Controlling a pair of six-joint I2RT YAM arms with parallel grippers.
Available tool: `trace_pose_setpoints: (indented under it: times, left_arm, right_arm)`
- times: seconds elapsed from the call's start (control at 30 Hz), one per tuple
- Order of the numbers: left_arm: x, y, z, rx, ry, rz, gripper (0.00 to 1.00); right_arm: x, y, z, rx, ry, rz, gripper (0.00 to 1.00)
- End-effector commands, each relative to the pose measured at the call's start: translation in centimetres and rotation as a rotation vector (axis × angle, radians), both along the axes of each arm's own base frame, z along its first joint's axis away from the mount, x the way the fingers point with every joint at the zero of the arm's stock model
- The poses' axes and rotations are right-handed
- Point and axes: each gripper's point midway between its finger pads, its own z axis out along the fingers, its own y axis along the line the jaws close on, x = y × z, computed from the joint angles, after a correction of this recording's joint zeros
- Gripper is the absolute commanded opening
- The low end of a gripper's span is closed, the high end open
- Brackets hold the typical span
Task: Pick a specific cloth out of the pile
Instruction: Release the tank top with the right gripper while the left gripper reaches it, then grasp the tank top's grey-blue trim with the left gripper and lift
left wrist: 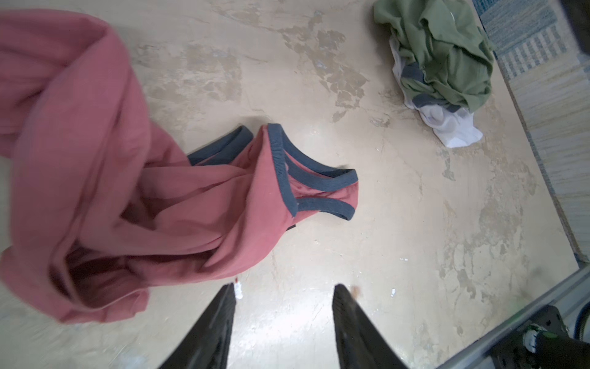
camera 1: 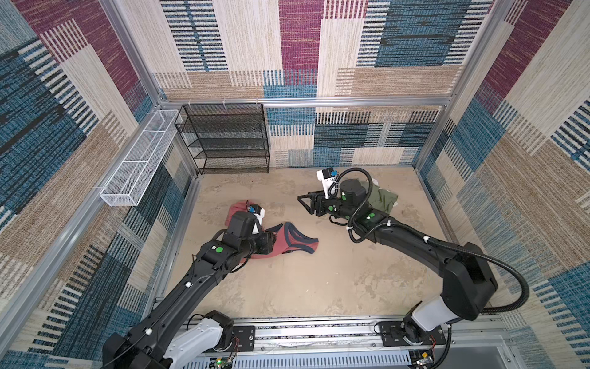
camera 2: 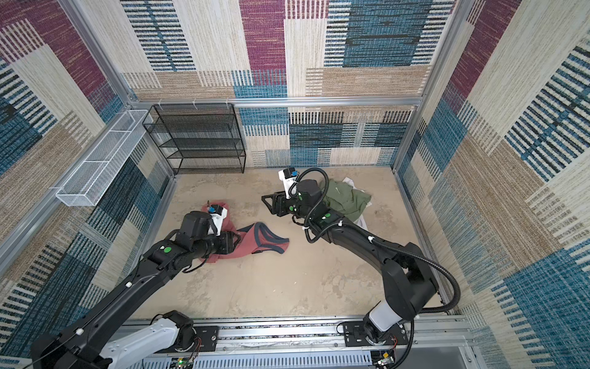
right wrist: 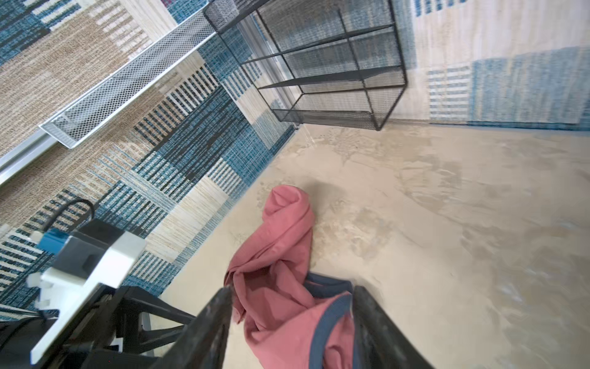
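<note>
The cloth (camera 1: 289, 244) (camera 2: 260, 242), dusty-red with grey-blue trim, lies crumpled on the floor left of centre, apart from the pile (camera 1: 383, 199) (camera 2: 349, 198) of olive-green and white garments at the back right. My left gripper (camera 1: 277, 235) (left wrist: 284, 289) hovers over the cloth's middle and is open. In the left wrist view only bare floor shows between its fingers, with the cloth (left wrist: 134, 191) beside them. My right gripper (camera 1: 303, 203) (right wrist: 293, 290) hangs open in the air between cloth and pile. The cloth (right wrist: 281, 255) lies well below its fingers. The right arm hides part of the pile.
A black mesh shelf rack (camera 1: 226, 137) stands against the back wall on the left. A white mesh basket (camera 1: 140, 159) hangs on the left wall. Carpeted walls close in the floor on three sides, and the arms' rail (camera 1: 319, 332) runs along the front.
</note>
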Motion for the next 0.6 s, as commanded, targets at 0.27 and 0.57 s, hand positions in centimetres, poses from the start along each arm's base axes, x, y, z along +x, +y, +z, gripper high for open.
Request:
trace_pose_setpoints:
  times: [0.27, 0.57]
  left_arm:
    - [2.9, -8.4, -4.6, 0.095, 0.026, -0.127, 0.54]
    - [4.3, -12.1, -9.5, 0.134, 0.11, -0.17, 0.58]
  right_arm:
    - [-1.6, -8.7, -0.1, -0.007, -0.025, -0.206, 0.68]
    - [-3.2, -12.1, -1.4, -0.015, -0.001, -0.268, 0.7]
